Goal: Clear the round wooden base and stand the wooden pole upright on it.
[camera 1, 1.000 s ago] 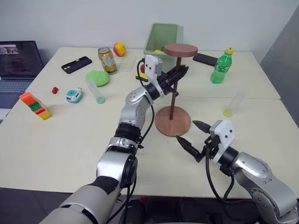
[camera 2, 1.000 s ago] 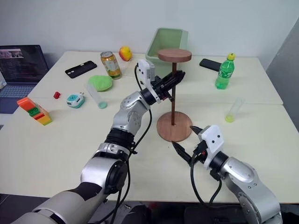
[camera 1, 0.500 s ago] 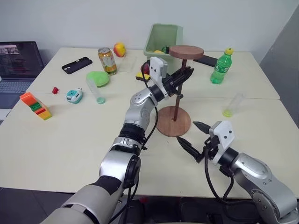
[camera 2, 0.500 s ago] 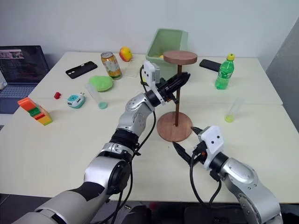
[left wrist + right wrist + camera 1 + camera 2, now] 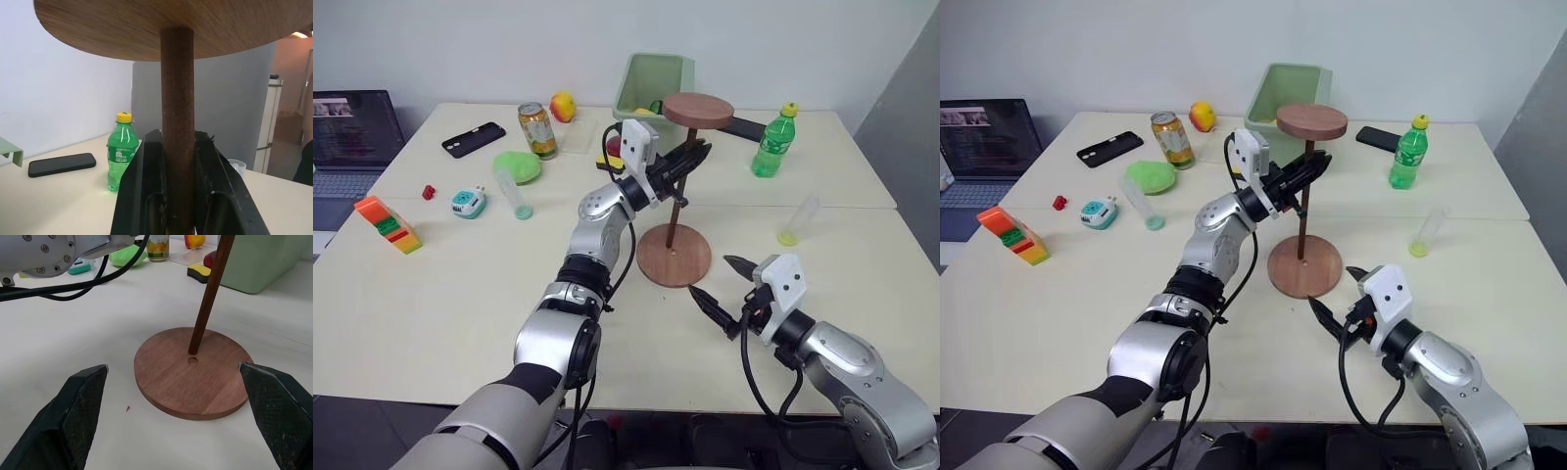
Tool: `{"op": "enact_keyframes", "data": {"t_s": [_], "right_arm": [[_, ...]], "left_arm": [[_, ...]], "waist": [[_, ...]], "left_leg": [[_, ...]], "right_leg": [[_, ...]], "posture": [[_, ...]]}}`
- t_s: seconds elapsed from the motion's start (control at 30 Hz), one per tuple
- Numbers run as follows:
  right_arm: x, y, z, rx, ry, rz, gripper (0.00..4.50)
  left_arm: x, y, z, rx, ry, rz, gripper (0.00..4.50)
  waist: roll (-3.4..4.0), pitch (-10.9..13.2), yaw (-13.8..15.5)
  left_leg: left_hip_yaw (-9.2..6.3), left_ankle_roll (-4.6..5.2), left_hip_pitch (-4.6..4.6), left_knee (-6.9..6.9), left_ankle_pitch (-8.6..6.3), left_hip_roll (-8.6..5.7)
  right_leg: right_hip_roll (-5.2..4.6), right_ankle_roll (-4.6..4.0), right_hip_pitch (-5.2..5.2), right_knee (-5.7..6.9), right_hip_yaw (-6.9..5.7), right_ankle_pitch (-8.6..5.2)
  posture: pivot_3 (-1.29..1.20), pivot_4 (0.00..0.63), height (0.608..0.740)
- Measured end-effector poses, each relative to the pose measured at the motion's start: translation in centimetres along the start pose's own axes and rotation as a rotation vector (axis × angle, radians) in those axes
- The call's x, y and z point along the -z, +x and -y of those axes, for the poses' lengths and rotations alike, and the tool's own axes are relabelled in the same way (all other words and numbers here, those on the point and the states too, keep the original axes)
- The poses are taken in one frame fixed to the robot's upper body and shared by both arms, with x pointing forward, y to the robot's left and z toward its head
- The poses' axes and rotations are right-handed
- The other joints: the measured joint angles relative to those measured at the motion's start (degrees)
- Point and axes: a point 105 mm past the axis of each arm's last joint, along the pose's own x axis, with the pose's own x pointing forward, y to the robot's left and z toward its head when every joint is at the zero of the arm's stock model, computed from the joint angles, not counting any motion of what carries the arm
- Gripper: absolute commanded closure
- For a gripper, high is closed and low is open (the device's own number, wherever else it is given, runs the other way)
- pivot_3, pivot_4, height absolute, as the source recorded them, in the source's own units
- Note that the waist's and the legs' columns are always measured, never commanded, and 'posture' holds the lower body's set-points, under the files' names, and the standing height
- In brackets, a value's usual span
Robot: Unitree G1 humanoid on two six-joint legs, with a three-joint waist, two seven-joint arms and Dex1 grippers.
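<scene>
There is one round wooden base point(image 5: 191, 374) and one wooden pole point(image 5: 678, 199), dark reddish-brown, its disc end up. The left gripper point(image 5: 690, 161) grasps the pole; its foot rests beside the base's centre hole. The right gripper point(image 5: 719, 284) is spread wide with nothing in it.

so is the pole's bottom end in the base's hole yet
Not yet: the wooden pole rests its tip on the round wooden base just beside the empty centre hole, tilted.

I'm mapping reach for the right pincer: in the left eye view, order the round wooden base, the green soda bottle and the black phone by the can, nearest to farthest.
From the right pincer:
1. Round wooden base, just ahead, slightly left.
2. Green soda bottle, far side, right.
3. Black phone, far left corner.
</scene>
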Motion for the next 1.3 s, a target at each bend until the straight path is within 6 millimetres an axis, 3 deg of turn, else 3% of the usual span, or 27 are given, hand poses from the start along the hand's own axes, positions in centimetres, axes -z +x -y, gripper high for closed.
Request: {"op": "enact_keyframes", "data": {"t_s": [0.73, 1.0, 1.3], "right_arm": [[-0.2, 0.1, 0.4, 0.024, 0.009, 0.005, 0.0], [-0.2, 0.2, 0.4, 0.036, 0.021, 0.007, 0.0], [0.8, -0.6, 1.2, 0.111, 0.119, -0.019, 0.0]], "left_arm": [[0.8, 0.4, 1.3, -0.004, -0.078, 0.017, 4.22], [0.9, 0.4, 2.2, 0.053, -0.006, 0.006, 4.22], [1.3, -1.5, 2.0, 0.052, 0.014, -0.018, 4.22]], "waist": [[-0.03, -0.07, 0.5], [-0.03, -0.07, 0.56], [-0.02, -0.14, 0.31]], "left_leg": [[-0.04, 0.01, 0.19, -0.06, -0.01, -0.01], [-0.04, 0.01, 0.22, -0.08, -0.01, -0.01], [-0.01, 0.2, 0.72, -0.21, -0.12, 0.04]], "right_leg": [[-0.01, 0.01, 0.28, -0.13, -0.04, -0.01], [-0.01, 0.01, 0.28, -0.13, -0.03, -0.01], [0.03, 0.02, 0.69, -0.16, 0.06, -0.01]], "posture": [[0.0, 0.15, 0.74], [0.0, 0.15, 0.74], [0.0, 0.15, 0.74]]}}
